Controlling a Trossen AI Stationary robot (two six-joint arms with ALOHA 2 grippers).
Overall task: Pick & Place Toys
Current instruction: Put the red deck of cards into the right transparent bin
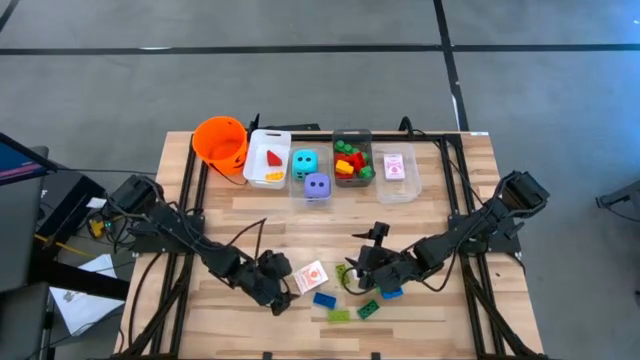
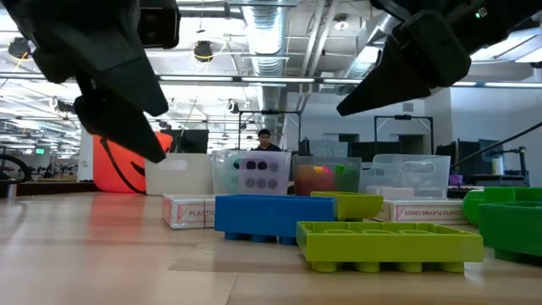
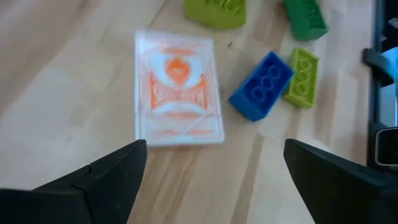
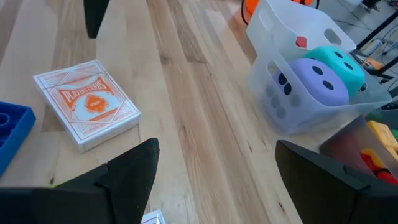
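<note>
I've got the left gripper point(image 1: 283, 292) hovering just beside the boxed deck of playing cards point(image 1: 312, 276), fingers spread wide and released, nothing between them. In the left wrist view the deck point(image 3: 179, 88) lies flat on the table point(image 1: 430, 205), ahead of the fingers point(image 3: 102, 180) and off toward one of them, not centred. Just beyond the deck sit a blue brick point(image 3: 261, 94) and a lime brick point(image 3: 303, 77), touching each other. My call: shift to centre the deck between the fingers, line them up across its short sides, drop low, then clamp. It's flat and slick, so a shallow pinch may slip. Right gripper point(image 1: 362, 270) waits on the deck's other side, over the loose bricks, also open and empty. Clear bins point(image 1: 360, 160) with sorted toys stand well apart from the deck
</note>
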